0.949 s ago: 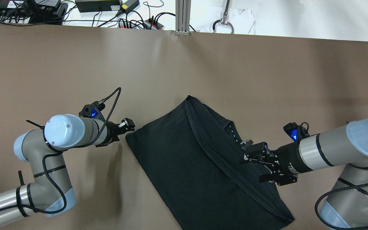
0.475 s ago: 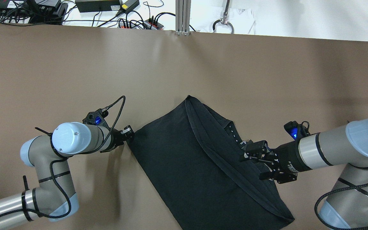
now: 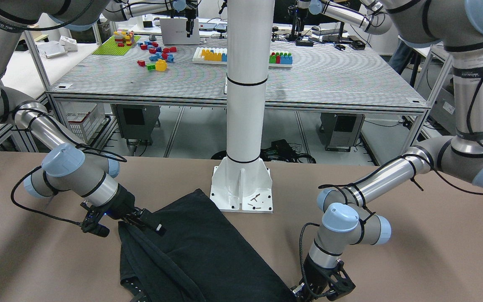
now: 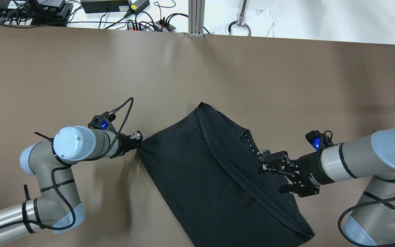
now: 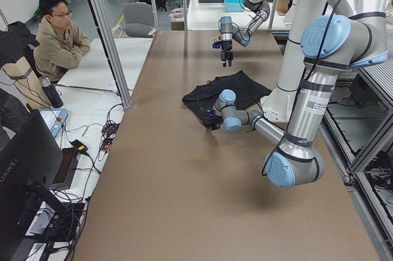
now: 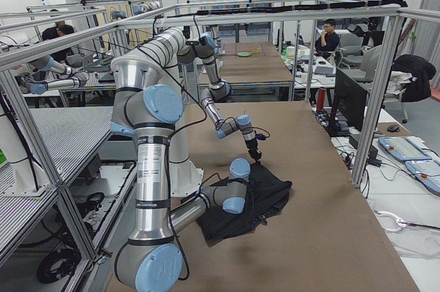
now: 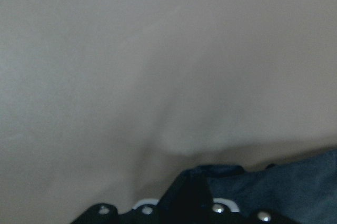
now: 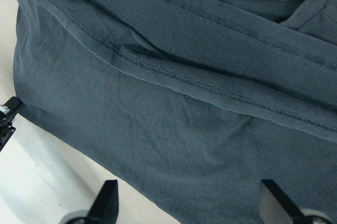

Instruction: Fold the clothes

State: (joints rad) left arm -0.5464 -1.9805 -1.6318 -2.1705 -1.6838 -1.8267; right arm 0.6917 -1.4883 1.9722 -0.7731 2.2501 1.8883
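Folding status: partway, I'd say. The black garment point(image 4: 214, 171) looks doubled over once, with a stitched hem running diagonally across it. It lies skewed though, nowhere near a tidy packet.
Where it sits: flat on the brown table point(image 4: 81, 68), toward the robot's edge, with one corner just beside the base of the white pillar point(image 3: 243, 126).
Left gripper point(image 4: 138, 139): clenched on the garment's corner on the robot's left. The cloth there is drawn to a point, and the left wrist cam shows dark fabric bunched up between the fingers.
Right gripper point(image 4: 273, 175): spread wide and grasping nothing. It hovers over the garment's right half, near the collar point(image 4: 250, 142). The right wrist cam shows both fingers point(image 8: 105, 200) well apart, with only cloth below them.
Done so far: one corner pinched, and the first fold seemingly in.
Left to do: my guess is the right side needs its own pinch. Then both ends get carried over together, and after that a smooth-down.
Watch out: it's soft cloth, so pulling from one side alone will likely drag the whole thing instead of folding it.
Containers: none on my table. A white basket point(image 3: 81, 121) sits under the bench behind the robot, and I can't tell what's in it. Coloured blocks point(image 3: 157, 63) lie out on that bench top.
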